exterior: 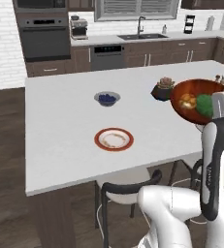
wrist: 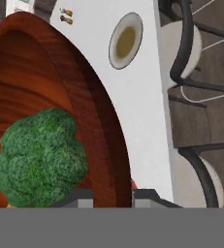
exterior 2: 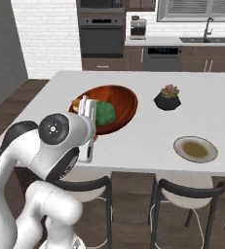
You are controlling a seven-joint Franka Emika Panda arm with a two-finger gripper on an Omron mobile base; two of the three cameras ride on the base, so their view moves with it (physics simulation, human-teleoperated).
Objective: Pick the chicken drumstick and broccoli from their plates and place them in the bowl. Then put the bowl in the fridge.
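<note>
Hand view: gripper (wrist: 112,196) clamps bowl (wrist: 60,97) rim

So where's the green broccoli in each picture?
Left base view: the rounded bright green broccoli is at the right edge, inside the glossy reddish-brown wooden bowl.
Right base view: left of centre, in that bowl, partly behind the arm.
Hand view: lower left, close up.
Shared landmark: the bowl around it.

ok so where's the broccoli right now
The broccoli lies inside the wooden bowl, beside the chicken drumstick, near the island's front edge, left of the potted succulent in the right base view.
</note>
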